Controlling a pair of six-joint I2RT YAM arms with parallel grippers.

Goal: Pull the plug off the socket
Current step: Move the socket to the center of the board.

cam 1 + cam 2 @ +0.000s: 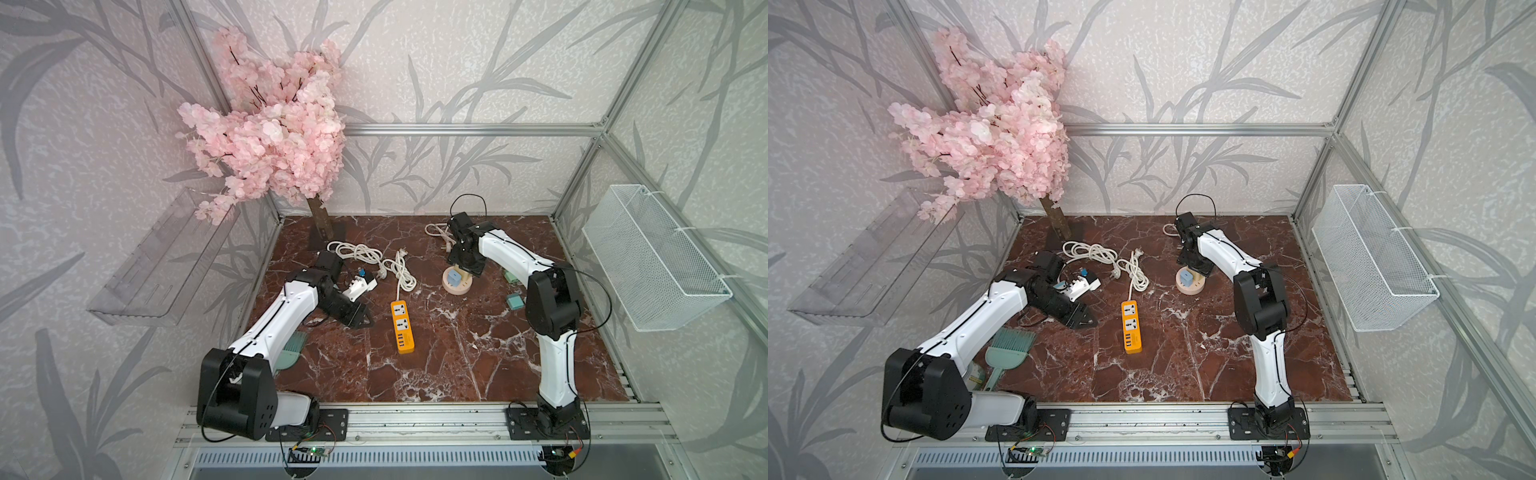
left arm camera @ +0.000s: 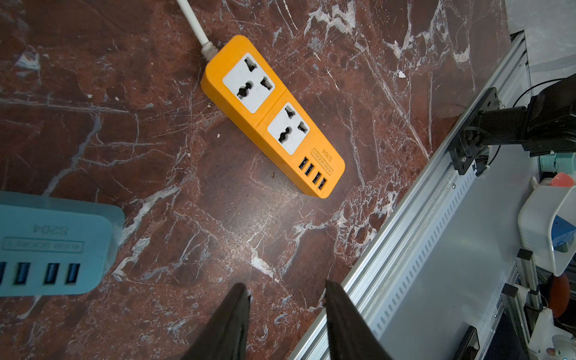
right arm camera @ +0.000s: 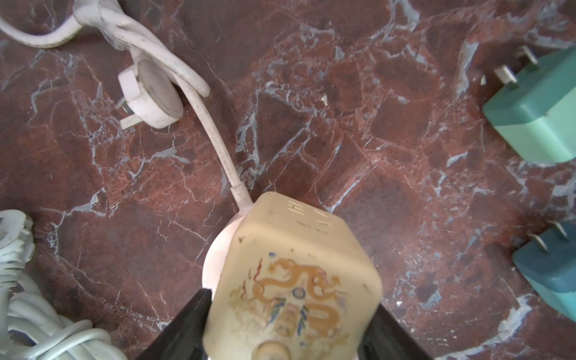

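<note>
From where I stand, the right gripper (image 3: 292, 299) closes on the plug (image 1: 456, 277) from both sides, jaws not yet tight against its flanks, presumably so it can be drawn straight up. The plug stands upright in the round socket (image 1: 462, 291), right of centre in both top views, not yet pulled out. The left gripper (image 2: 286, 284) hangs released and empty, near the orange power strip (image 2: 271, 115), whose outlets hold nothing. The wire basket (image 1: 665, 266) at the right edge and the clear tray (image 1: 153, 266) at the left show nothing inside.
</note>
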